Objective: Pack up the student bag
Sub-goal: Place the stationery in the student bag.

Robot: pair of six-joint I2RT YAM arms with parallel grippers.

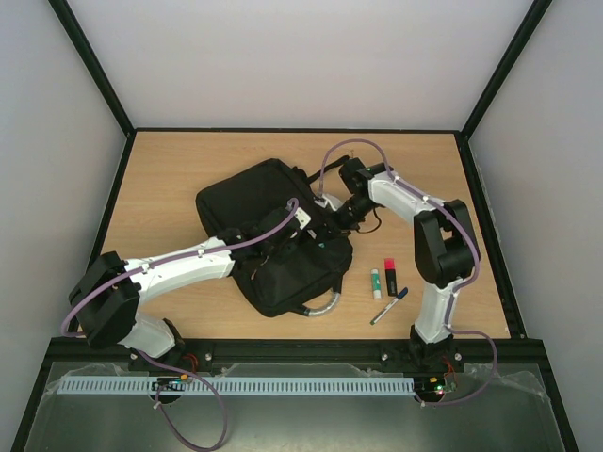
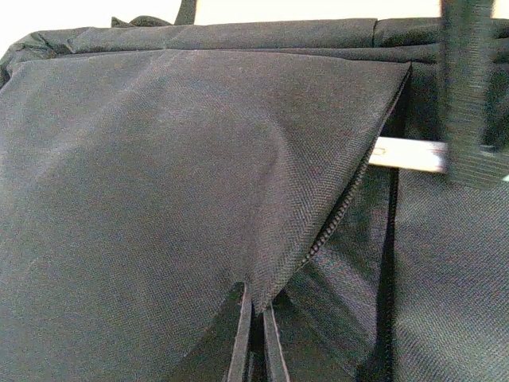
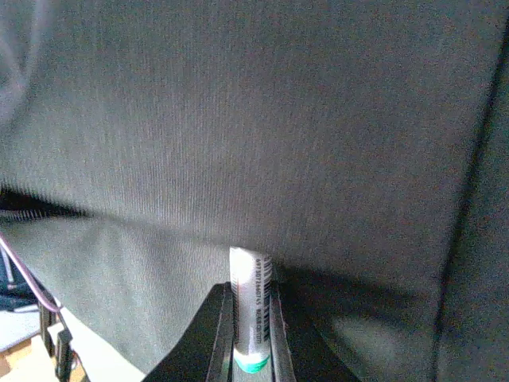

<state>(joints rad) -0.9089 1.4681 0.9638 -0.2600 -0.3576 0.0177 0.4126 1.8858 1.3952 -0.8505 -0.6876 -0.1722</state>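
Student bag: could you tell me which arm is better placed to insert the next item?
Right: its hand holds a green-capped stick at the student bag; left hand pinches the flap.

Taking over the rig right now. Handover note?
Left claw: shut on a flap of the student bag, lifting a pocket open.
Right claw: shut on a white green-ended tube, its tip at the pocket opening against the fabric.
Done: can't tell what is already inside.
Left: push the tube in. Then pack the similar tube, the red-and-black marker and the pen, all lying on the table right of the bag.
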